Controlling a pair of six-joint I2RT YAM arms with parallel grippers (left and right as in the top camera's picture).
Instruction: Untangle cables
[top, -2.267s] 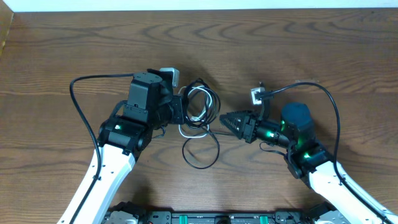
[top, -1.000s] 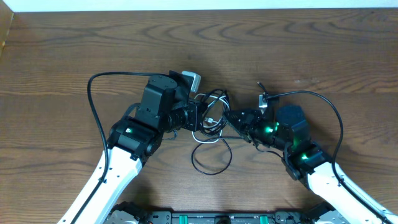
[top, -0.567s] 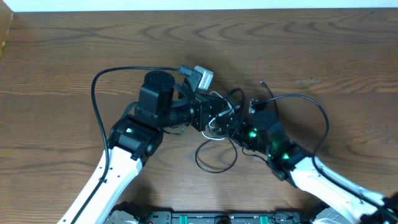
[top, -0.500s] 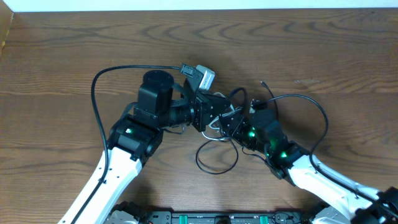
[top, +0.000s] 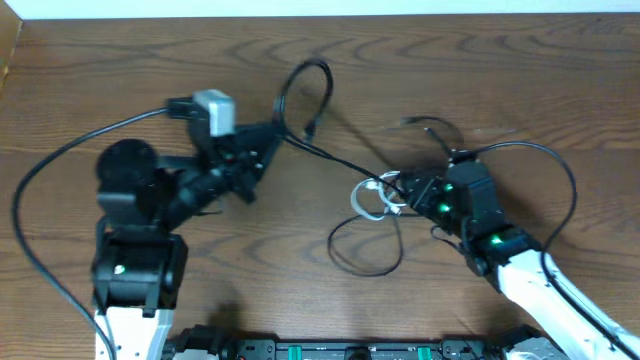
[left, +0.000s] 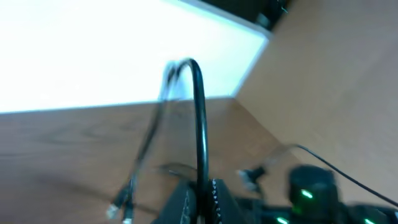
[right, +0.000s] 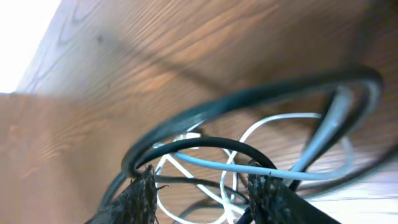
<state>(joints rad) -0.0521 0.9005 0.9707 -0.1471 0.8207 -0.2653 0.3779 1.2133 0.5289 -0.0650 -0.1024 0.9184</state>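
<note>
Closest to you, between the two arms, a slack black loop (top: 365, 272) of the cables lies flat on the table (top: 520, 70), with bare wood on both sides of it down to the near edge. Just beyond it sits the right claw (top: 392, 190), pointing left into the tangle (top: 378, 185). Its fingers (right: 140, 199) stand partway apart. In the right wrist view the white cable (right: 283, 116) and several black ones cross the gap between them without being pinched. The white cable's small coil lies at that claw's tip, touching the black ones. The right arm's own thick wire (top: 560, 175) arcs out to the right and takes up room on that side.

From the tangle two black cable (top: 330, 157) strands run taut up and left to the left claw (top: 268, 143), which is clamped narrow on them. In the left wrist view you see them pinched between the fingers and arching above them. Past the grip they rise in a tall loop, with two plug ends (top: 312, 128) hanging from it. Those taut strands cut across the middle of your workspace. The left arm's thick wire (top: 60, 165) sweeps wide toward the left edge.

Farther back, a thin black cord (top: 430, 125) lies beyond the right claw. Behind everything the wood is open to the far edge, where a white strip (top: 320, 8) begins.
</note>
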